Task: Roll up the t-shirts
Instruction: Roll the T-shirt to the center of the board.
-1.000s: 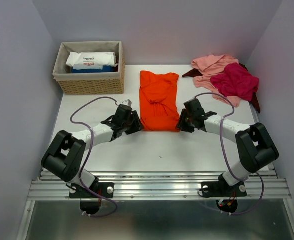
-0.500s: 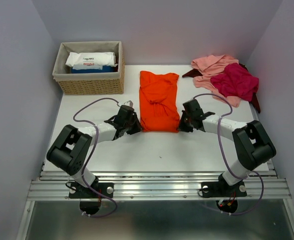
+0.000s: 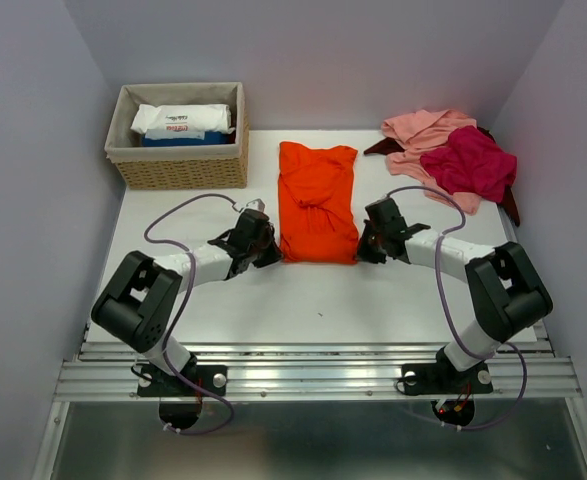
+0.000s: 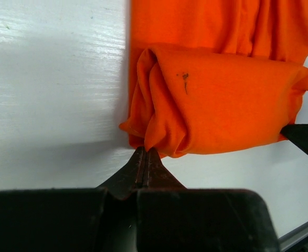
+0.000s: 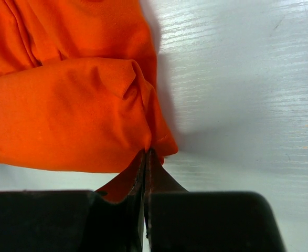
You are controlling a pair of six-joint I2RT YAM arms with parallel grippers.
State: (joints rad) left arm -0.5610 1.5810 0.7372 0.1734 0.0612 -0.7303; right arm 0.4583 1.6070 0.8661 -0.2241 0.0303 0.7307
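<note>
The bright orange t-shirt (image 3: 318, 200) lies as a long folded strip in the middle of the white table, its near end turned over into a short roll (image 4: 222, 105) (image 5: 64, 121). My left gripper (image 3: 271, 250) (image 4: 145, 151) is shut, its tips pinching the near left corner of that roll. At the near right corner, my right gripper (image 3: 362, 247) (image 5: 146, 152) is shut on the cloth too. Salmon pink (image 3: 423, 130), magenta (image 3: 471, 160) and dark maroon (image 3: 510, 205) t-shirts lie heaped at the back right.
A woven wicker basket (image 3: 178, 165) holding white packets (image 3: 183, 120) stands at the back left corner. Grey walls close in the table on three sides. A metal rail (image 3: 313, 375) runs along the near edge by the arm bases.
Both grippers have closed on the near corners of the orange t-shirt's roll. Both arms edged slightly inward toward the cloth.
</note>
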